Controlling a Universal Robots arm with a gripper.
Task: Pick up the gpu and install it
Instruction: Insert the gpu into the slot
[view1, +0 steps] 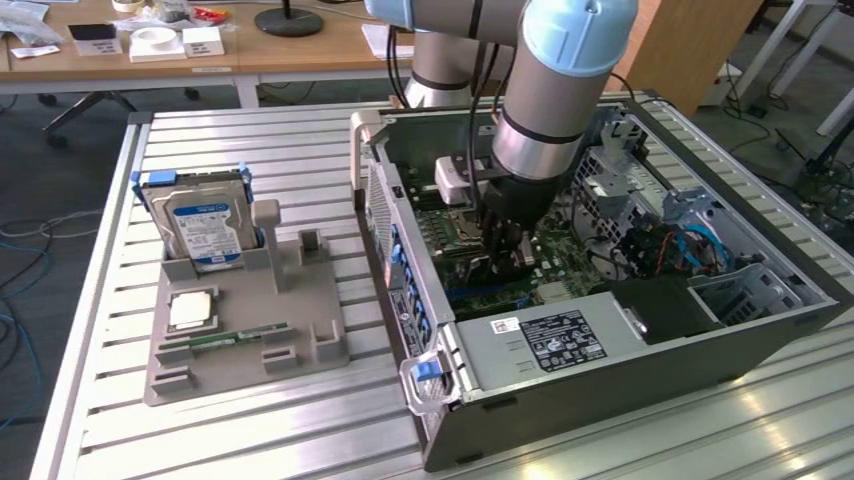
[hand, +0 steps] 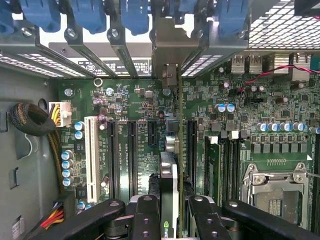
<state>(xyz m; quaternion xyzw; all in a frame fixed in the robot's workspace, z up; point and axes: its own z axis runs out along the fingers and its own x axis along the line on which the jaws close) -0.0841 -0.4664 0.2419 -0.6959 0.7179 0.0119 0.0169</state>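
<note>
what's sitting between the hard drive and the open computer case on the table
The grey holder's upright posts stand beside the hard drive; past them, bare slatted table runs to the computer case, per the exterior view.

Metal case, plastic fixtures, glossy circuit boards

The counter (view1: 254, 440) is ribbed bare metal with a dull silver sheen, and the computer case (view1: 641, 400) on it is matt grey sheet metal with perforated panels and glossy blue plastic latches (view1: 424, 370). Beside it a matt grey plastic holder (view1: 247, 340) carries a hard drive (view1: 207, 228) of brushed silver metal with a smooth blue-white paper label. Inside the case, the motherboard (hand: 135, 100) is glossy green board with black and white plastic slots. The gpu (hand: 172, 185) shows a silvery metal bracket and a dark edge, held between matt black fingers (hand: 145, 215) set with bright metal screws. The arm (view1: 554, 90) is satin grey metal with pale blue plastic caps.
</note>
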